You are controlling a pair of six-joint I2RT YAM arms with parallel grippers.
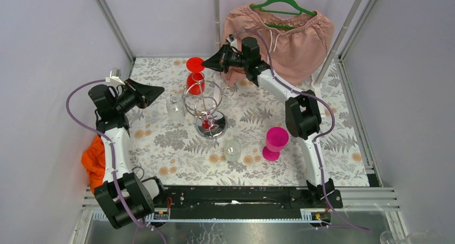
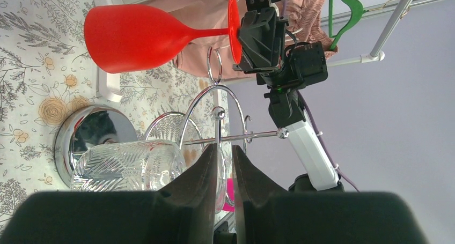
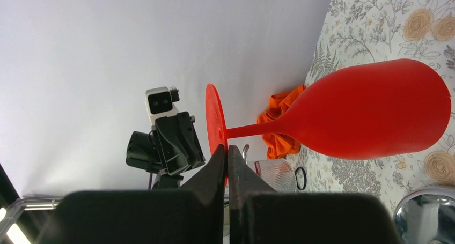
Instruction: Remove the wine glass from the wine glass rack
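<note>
The chrome wine glass rack (image 1: 210, 125) stands mid-table; its post and hooks show in the left wrist view (image 2: 217, 114). A red wine glass (image 1: 194, 81) hangs bowl-down just behind the rack's ring. My right gripper (image 1: 205, 65) is shut on the rim of its foot (image 3: 216, 120). I cannot tell whether it still rests on a hook. A clear cut-glass wine glass (image 1: 175, 107) is at the rack's left side, bowl-down. My left gripper (image 1: 161, 89) is shut on its thin foot, seen between the fingers (image 2: 206, 169) in the left wrist view.
A magenta cup (image 1: 275, 142) and a clear glass (image 1: 232, 149) stand on the floral table in front of the rack. An orange cloth (image 1: 94, 161) lies at the left edge. Pink shorts on a green hanger (image 1: 279, 35) hang at the back.
</note>
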